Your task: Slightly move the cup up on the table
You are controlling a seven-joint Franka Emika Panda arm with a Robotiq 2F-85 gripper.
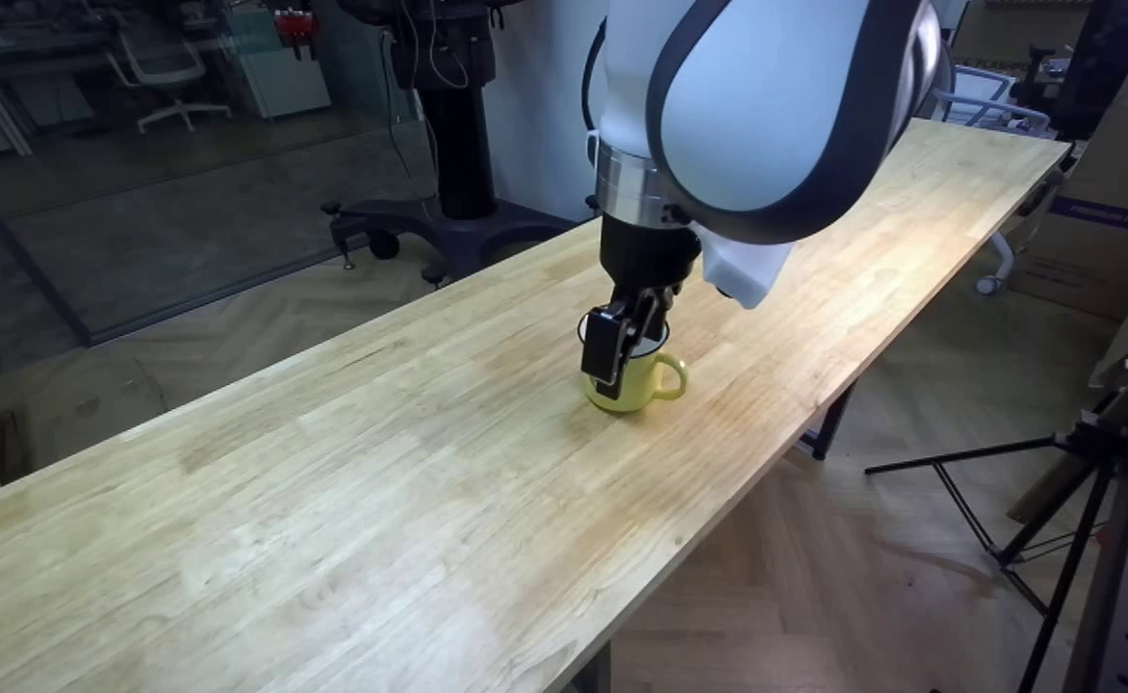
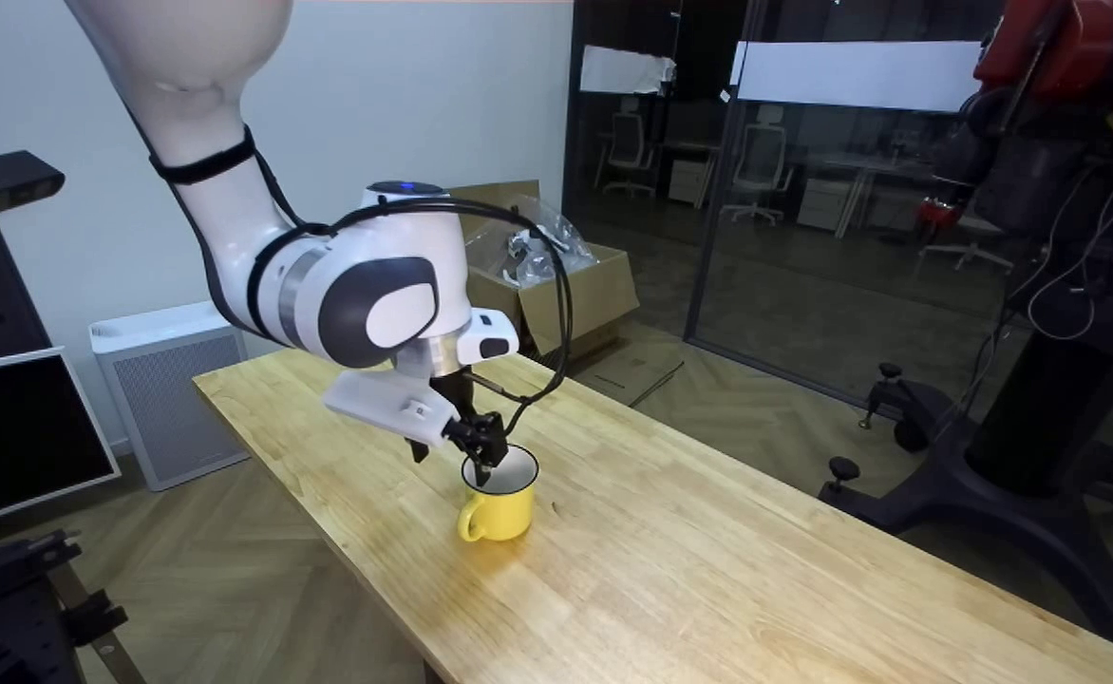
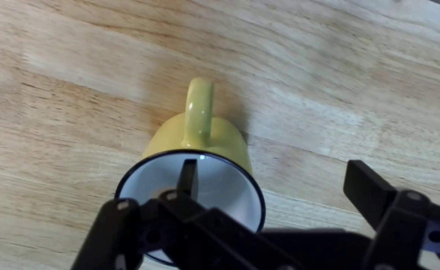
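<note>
- Your gripper (image 3: 272, 176) stood spread wide, holding nothing: one finger (image 3: 188, 178) inside the cup (image 2: 502, 508), the other outside.
- The cup sat upright on the table (image 1: 381, 481).
- You seemed at the grasping step, straddling its wall; the next move likely called for gentle closing.
- Your arm (image 2: 367, 304) reached over the table, wrist pointing down.

A glossy yellow cup (image 2: 506, 516) stands upright on a long, narrow wooden table (image 1: 333, 500) | we see its white interior, ringed by a thin dark rim (image 3: 184, 151) | the handle (image 3: 199, 108) points toward one long edge of the table, with the cup between both long edges, touching neither | we note pale planks with visible grain
</note>
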